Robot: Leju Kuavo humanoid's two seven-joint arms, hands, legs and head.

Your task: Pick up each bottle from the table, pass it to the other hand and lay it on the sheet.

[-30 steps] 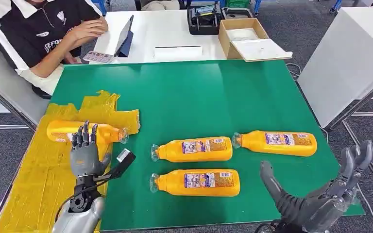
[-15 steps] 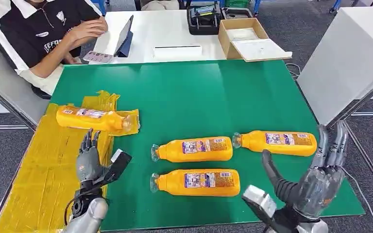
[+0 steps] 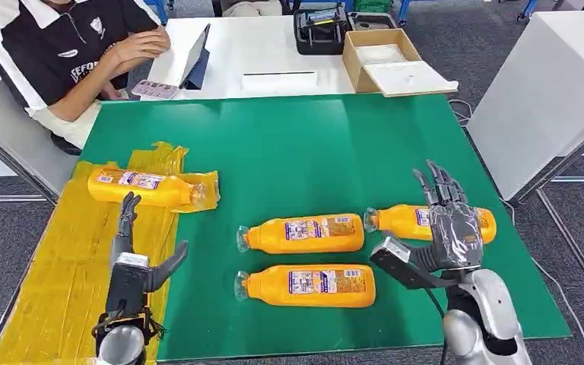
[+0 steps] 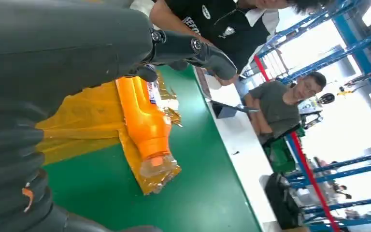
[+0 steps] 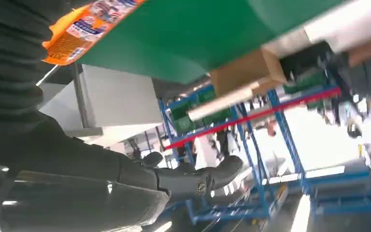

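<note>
Right hand (image 3: 447,220) lowered since the earlier frame, now above the far-right bottle; left hand (image 3: 133,255) raised and turned near the left bottle.
Both hands empty, fingers spread. Near: orange plastic bottle (image 3: 308,286) lying on green worktop (image 3: 289,152). Mid: two more orange bottles (image 3: 304,233), (image 3: 403,220). Left: fourth orange bottle (image 3: 143,187) lying on crinkled yellow sheet (image 3: 61,266). Far: seated person (image 3: 61,53), cardboard box (image 3: 372,57).
</note>
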